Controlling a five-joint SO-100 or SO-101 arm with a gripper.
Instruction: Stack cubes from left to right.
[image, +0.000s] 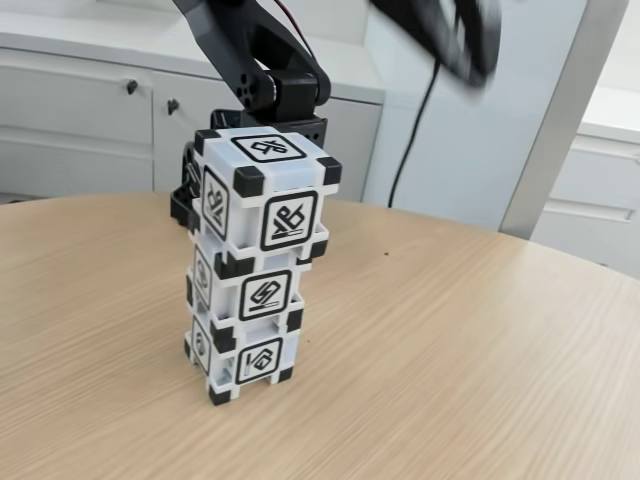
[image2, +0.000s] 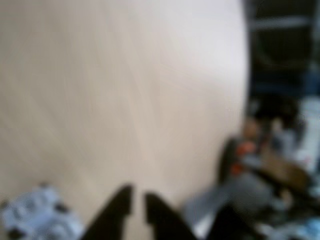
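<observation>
Three white cubes with black corners stand in one upright stack on the wooden table: top cube (image: 262, 190), middle cube (image: 250, 285), bottom cube (image: 243, 355). The top one sits slightly turned against the two below. My black arm (image: 285, 92) rises from its base behind the stack, and the gripper is raised, blurred, at the upper right, clear of the cubes. In the blurred wrist view my gripper (image2: 139, 202) shows two dark fingers almost together, with bare table in the thin gap. A blurred cube (image2: 35, 217) lies to their left.
The round wooden table (image: 470, 360) spreads wide around the stack. White cabinets (image: 90, 110) and a black cable (image: 415, 125) stand behind it. In the wrist view, dark blurred clutter (image2: 270, 165) lies past the table's right edge.
</observation>
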